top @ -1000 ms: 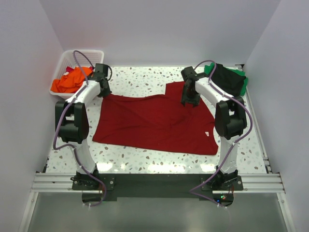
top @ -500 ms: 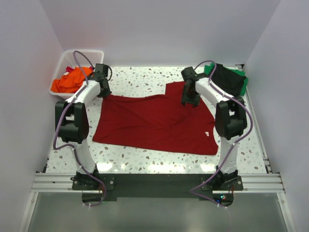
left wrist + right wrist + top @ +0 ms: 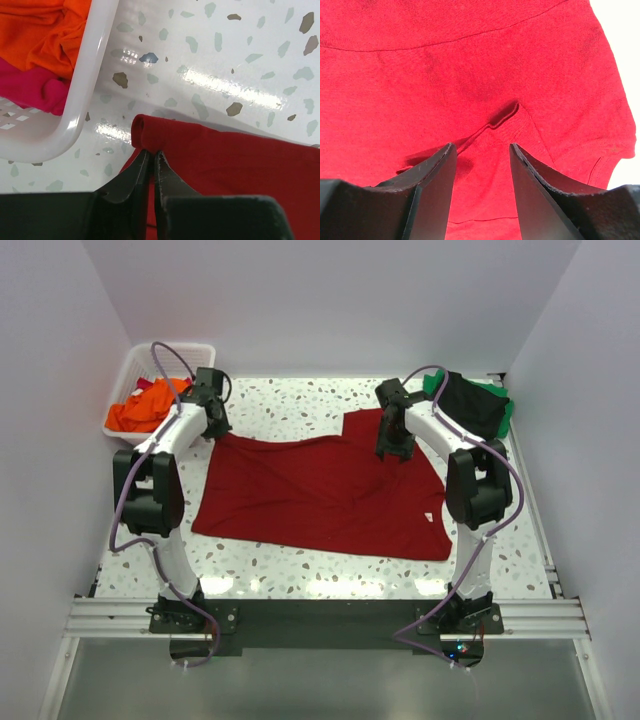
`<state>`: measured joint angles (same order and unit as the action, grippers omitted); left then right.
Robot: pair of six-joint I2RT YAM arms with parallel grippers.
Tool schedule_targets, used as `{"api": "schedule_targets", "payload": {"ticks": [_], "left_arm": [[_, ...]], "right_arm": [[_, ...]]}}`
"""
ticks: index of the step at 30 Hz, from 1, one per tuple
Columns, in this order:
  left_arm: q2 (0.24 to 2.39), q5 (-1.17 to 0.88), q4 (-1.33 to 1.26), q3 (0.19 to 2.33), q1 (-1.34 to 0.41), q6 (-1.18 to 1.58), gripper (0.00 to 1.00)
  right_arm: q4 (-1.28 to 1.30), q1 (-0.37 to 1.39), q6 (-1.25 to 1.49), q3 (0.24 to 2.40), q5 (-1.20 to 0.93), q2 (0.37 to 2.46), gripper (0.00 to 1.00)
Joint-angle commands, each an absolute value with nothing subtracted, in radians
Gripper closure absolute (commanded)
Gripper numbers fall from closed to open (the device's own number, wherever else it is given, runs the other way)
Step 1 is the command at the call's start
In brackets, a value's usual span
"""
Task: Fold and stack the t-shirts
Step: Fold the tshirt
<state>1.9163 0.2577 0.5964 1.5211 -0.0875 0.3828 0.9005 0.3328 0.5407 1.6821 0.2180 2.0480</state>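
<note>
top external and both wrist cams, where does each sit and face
Top external: high behind the arm bases, looking down on the speckled white table; both arms show.
Left wrist: on the left arm, looking past the nearly closed left gripper at a corner of the dark red cloth t-shirt.
Right wrist: on the right arm, looking down through the open right gripper at that shirt.
Shared: top external and left wrist both show the white slatted plastic basket of orange cloth.

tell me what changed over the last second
Barely anything. The left gripper, pinched on a corner of the dark red t-shirt, edged very slightly toward the white basket. The shirt lies as it did, and the right gripper stays open above it, unmoved.
</note>
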Motion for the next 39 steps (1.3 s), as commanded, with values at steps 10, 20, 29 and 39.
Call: {"api": "schedule_targets", "payload": {"ticks": [10, 20, 29, 39], "left_arm": [[1.93, 0.232, 0.673, 1.632, -0.091, 0.383, 0.76], [1.945, 0.239, 0.678, 1.615, -0.091, 0.383, 1.0], [2.003, 0.245, 0.72, 1.582, -0.092, 0.41, 0.73], [1.907, 0.224, 0.627, 1.437, -0.109, 0.433, 0.72]], "right_arm": [[0.897, 0.331, 0.532, 1.677, 0.229, 1.987, 0.5], [0.899, 0.331, 0.534, 1.68, 0.229, 1.99, 0.5], [0.897, 0.331, 0.525, 1.681, 0.222, 1.999, 0.5], [0.881, 0.328, 0.535, 1.612, 0.299, 2.036, 0.44]]}}
